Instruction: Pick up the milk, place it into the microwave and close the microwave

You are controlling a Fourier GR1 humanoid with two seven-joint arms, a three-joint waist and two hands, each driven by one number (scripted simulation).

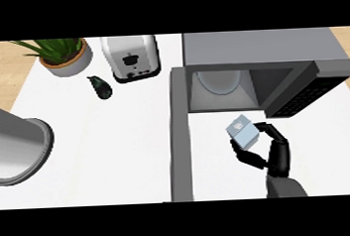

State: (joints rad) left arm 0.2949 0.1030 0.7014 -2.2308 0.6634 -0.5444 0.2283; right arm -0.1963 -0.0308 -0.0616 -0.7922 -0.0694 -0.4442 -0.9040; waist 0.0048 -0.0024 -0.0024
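Right hand (271,148) is curled round the milk (244,130), which is held above the desk (98,143) just before the open microwave (263,61), beside its door (180,134), toward the desk's right edge.

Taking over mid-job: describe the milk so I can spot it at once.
Find the open grey microwave at the counter's upper right. Just in front of its opening, the black right hand curls round a small pale blue-white carton, the milk. Nothing else there is held or boxy.
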